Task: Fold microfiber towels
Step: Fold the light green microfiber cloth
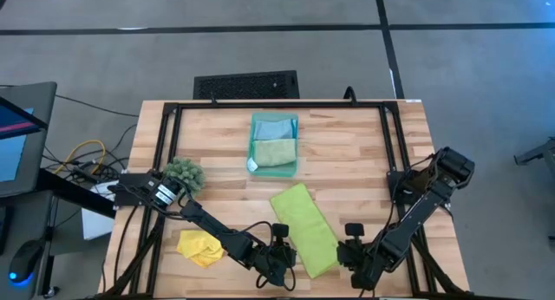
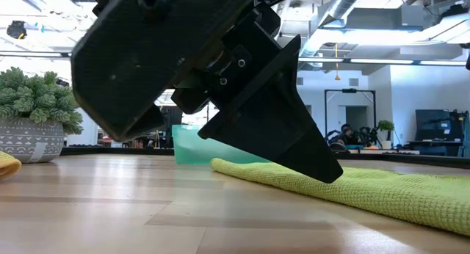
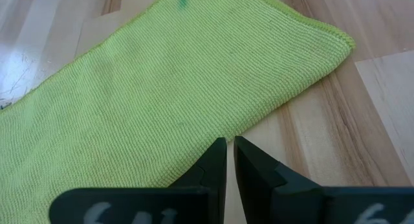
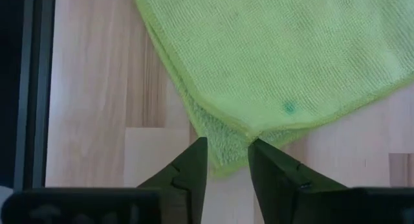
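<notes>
I see the lime green towel (image 1: 304,229) lying limp and light at lower centre, so I'd pinch corners. My left gripper (image 3: 229,160) is closed and empty, and my right gripper (image 4: 228,160) stands parted over a corner.

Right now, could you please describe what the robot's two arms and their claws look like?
Both arms are dark, near-black, jointed links with black cables trailing from their bases. The left claw has two slim, wedge-shaped black fingers on a flat bar with pale, worn markings. The right claw has the same pointed black fingers on a plain dark bar.
</notes>
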Action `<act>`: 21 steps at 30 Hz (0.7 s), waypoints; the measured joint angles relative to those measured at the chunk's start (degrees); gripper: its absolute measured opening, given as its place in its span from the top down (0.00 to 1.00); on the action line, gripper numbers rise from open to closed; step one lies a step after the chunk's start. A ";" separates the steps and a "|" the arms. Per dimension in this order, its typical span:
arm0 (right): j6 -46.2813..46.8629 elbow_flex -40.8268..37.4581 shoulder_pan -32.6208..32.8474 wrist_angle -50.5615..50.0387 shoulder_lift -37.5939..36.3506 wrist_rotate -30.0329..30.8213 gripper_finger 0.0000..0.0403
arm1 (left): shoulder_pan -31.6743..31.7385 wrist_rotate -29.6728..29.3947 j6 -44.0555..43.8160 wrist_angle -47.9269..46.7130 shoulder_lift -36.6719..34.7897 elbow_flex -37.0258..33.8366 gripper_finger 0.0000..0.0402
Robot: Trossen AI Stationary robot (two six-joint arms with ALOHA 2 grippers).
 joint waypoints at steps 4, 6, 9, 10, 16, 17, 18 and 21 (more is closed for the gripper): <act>-0.03 0.00 0.00 -0.18 0.00 -0.07 0.69 | 0.00 0.01 0.00 0.00 0.00 0.00 0.94; -0.10 0.00 0.00 -0.18 0.00 -0.07 0.70 | 0.00 0.00 0.00 0.00 0.00 0.00 0.94; -0.42 0.27 0.00 -0.91 0.00 -0.13 0.71 | 0.00 0.00 0.00 0.00 0.00 0.00 0.94; -0.39 0.73 0.00 -1.79 0.00 -0.11 0.71 | 0.00 0.01 0.00 0.00 0.00 0.00 0.94; -1.81 2.19 0.04 -2.62 0.00 1.30 0.72 | 0.00 0.00 0.00 0.01 0.00 0.00 0.94; -1.96 2.19 0.02 -2.73 0.00 1.55 0.72 | 0.00 0.00 0.00 0.00 0.00 0.00 0.94; -1.98 2.21 -0.06 -2.93 0.00 1.77 0.72 | 0.00 0.00 0.00 0.00 0.00 0.00 0.94; -1.97 2.21 -0.26 -3.17 0.00 1.92 0.72 | 0.00 0.02 -0.11 0.00 0.00 0.00 0.94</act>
